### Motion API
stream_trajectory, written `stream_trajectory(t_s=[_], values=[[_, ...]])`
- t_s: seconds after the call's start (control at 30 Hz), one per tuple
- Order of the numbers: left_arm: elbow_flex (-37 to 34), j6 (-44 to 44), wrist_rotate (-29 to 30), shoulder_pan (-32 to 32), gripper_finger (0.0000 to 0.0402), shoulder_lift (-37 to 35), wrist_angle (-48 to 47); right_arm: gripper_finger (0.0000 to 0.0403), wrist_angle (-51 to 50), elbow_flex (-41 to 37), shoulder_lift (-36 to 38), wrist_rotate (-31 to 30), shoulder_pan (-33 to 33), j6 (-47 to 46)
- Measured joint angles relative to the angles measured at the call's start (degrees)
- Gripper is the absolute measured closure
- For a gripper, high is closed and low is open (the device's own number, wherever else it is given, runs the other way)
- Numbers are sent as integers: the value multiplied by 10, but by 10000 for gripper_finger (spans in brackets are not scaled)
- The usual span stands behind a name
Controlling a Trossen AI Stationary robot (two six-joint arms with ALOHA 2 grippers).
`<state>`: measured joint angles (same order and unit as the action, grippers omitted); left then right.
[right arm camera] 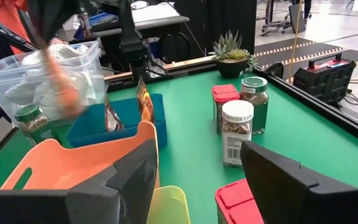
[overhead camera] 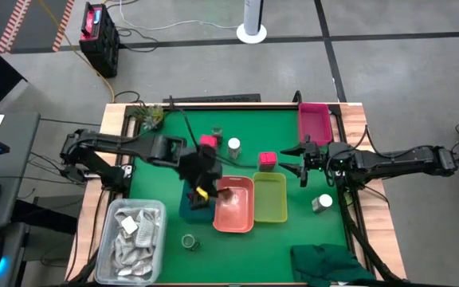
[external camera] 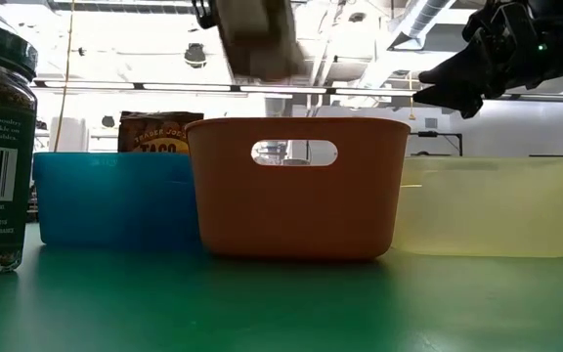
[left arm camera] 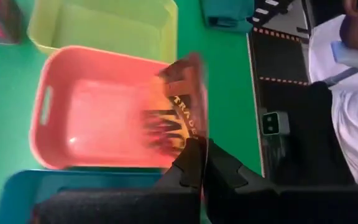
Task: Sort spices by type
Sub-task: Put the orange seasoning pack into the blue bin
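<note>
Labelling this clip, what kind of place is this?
Probably a robotics lab or workshop: two dark arms at a green-topped table, bare grey concrete floor with trailing cables, exposed ceiling ducts.

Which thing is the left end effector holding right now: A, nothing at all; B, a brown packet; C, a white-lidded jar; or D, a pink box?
B: in the left wrist view the left end effector is shut on the edge of a brown packet held over the orange tray.
</note>
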<state>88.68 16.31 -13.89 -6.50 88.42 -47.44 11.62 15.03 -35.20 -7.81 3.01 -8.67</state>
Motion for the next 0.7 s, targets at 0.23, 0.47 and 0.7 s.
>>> stream_trajectory(t_s=[0.23, 0.47, 0.7], values=[[33, 52, 62, -72, 401, 0, -39, 143, 10, 0, 0, 0, 0, 0], [41, 110, 148, -134, 401, 0, -109, 143, 10, 0, 0, 0, 0, -3], [41, 180, 229, -179, 401, 0, -168, 143, 9, 0, 0, 0, 1, -3]])
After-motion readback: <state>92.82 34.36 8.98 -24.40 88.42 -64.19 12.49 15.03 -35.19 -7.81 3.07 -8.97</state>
